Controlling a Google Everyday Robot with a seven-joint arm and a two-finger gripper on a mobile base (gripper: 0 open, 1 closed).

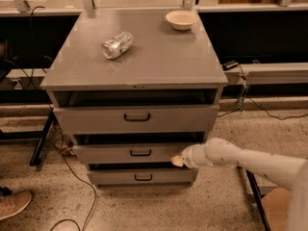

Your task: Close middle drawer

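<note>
- The grey metal middle drawer [110,154], with its low flat front and small black bar handle [140,152], stands slightly out of the grey cabinet [159,61].
- My hand [177,160] appears to press the drawer's right end; I cannot tell if it is open or closed.
- Being off-centre, I should push straight and level so the tray doesn't skew.
- Right of the drawer, the speckled floor [216,201] leaves my arm room.
</note>
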